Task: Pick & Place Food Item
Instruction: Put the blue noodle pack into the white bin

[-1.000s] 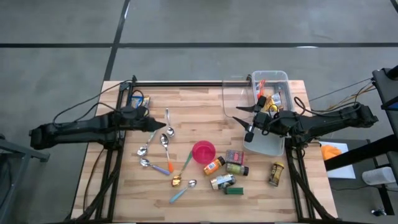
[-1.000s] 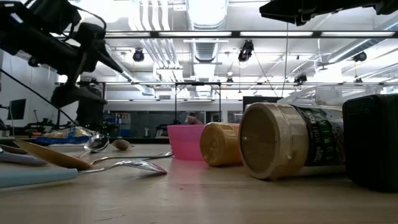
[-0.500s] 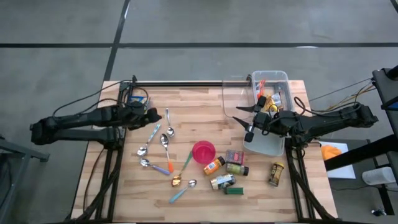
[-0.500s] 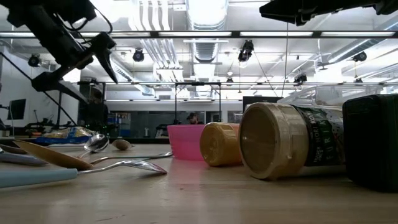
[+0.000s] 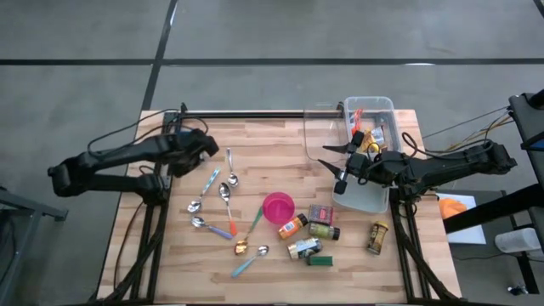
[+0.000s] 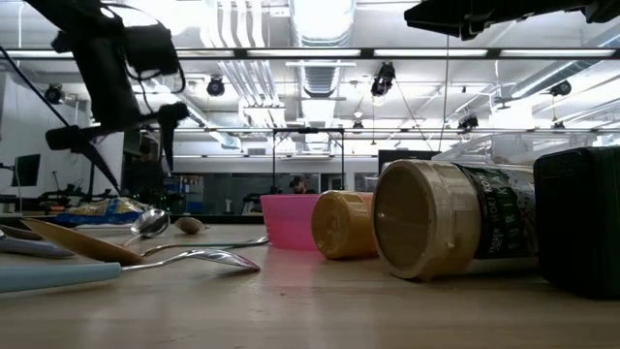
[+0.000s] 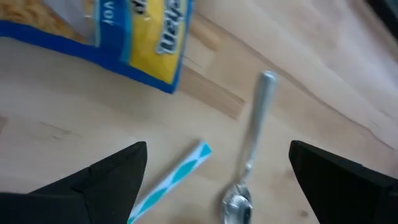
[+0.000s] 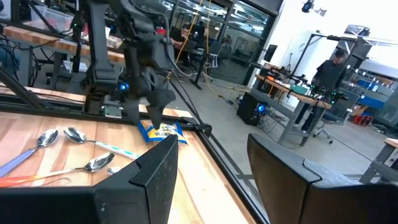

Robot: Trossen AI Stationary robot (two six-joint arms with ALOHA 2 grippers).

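**Left arm swings back toward the snack packet**

Since a second ago my left gripper [image 5: 206, 148] has pulled back from the spoons toward the table's far-left corner, and its fingers [image 7: 106, 180] stand wide apart with nothing between them. Below it I see the blue-and-yellow snack packet [image 7: 134, 37] lying flat on the wood, with a metal spoon [image 7: 249, 155] and a teal-handled spoon [image 7: 171, 183] nearby. My right gripper [image 5: 342, 180] hovers over the clear bin [image 5: 374, 109], half-spread; whether it holds anything I cannot tell.
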